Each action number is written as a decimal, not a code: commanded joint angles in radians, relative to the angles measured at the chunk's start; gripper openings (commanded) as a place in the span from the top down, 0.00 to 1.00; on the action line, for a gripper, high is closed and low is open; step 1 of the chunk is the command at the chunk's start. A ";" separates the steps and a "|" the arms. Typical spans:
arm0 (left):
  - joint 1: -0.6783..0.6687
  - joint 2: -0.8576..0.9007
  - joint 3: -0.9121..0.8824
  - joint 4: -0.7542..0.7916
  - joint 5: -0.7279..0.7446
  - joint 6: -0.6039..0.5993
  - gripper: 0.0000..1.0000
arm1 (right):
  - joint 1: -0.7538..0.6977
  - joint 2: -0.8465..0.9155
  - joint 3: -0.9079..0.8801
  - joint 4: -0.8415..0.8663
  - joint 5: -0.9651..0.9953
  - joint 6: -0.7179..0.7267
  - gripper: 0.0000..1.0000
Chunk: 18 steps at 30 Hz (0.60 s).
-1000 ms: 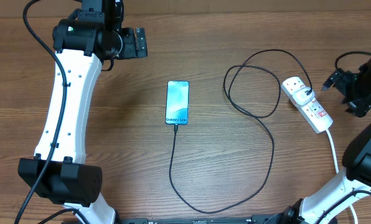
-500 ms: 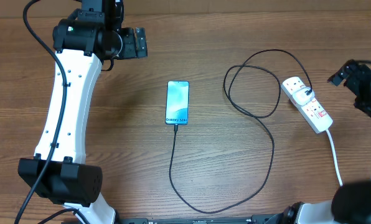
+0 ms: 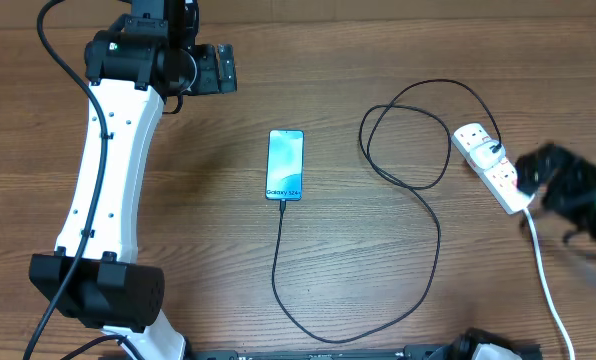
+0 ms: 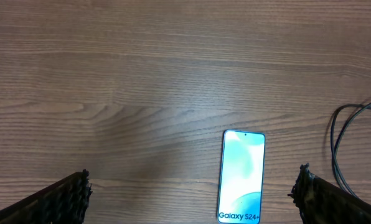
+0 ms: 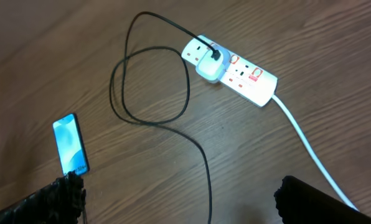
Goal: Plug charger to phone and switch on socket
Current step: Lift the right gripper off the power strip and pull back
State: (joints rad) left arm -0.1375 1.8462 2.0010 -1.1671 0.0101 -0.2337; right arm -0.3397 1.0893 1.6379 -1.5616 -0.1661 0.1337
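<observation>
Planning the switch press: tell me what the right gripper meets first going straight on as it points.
Most likely the bare table, close beside the charger cable; the socket lies off to one side. Depth is unclear, so the right gripper might touch the cable first.

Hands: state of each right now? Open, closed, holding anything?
Left hand: open wide, holding nothing.
Right hand: open wide, holding nothing; motion-blurred in the overhead view.

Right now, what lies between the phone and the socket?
Only the charger's loop lies between the phone and the socket; the table is otherwise bare there, clearest in the overhead view.
</observation>
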 commanded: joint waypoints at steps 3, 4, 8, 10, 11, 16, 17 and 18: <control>0.000 0.003 -0.003 0.000 -0.014 -0.010 0.00 | 0.004 -0.126 -0.093 -0.002 -0.013 0.016 0.00; 0.000 0.003 -0.003 0.000 -0.014 -0.010 0.00 | 0.004 -0.137 -0.100 -0.014 -0.026 0.028 0.00; 0.000 0.003 -0.003 0.000 -0.014 -0.010 0.00 | 0.004 -0.140 -0.106 -0.080 -0.064 0.052 0.00; 0.000 0.003 -0.003 0.000 -0.014 -0.010 0.00 | 0.004 -0.138 -0.106 -0.079 -0.064 0.052 0.00; 0.000 0.003 -0.003 0.000 -0.014 -0.010 0.00 | 0.004 -0.138 -0.106 -0.079 -0.064 0.052 0.00; 0.000 0.003 -0.003 0.000 -0.014 -0.010 0.00 | 0.004 -0.136 -0.106 -0.079 -0.063 0.052 0.00; 0.000 0.003 -0.003 0.000 -0.014 -0.010 0.00 | 0.004 -0.136 -0.106 -0.079 -0.063 0.052 0.00; 0.000 0.003 -0.003 0.000 -0.014 -0.010 0.00 | 0.004 -0.136 -0.106 -0.079 -0.063 0.052 0.00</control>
State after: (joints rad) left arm -0.1375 1.8462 2.0006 -1.1667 0.0097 -0.2337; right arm -0.3397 0.9558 1.5356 -1.6432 -0.2214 0.1818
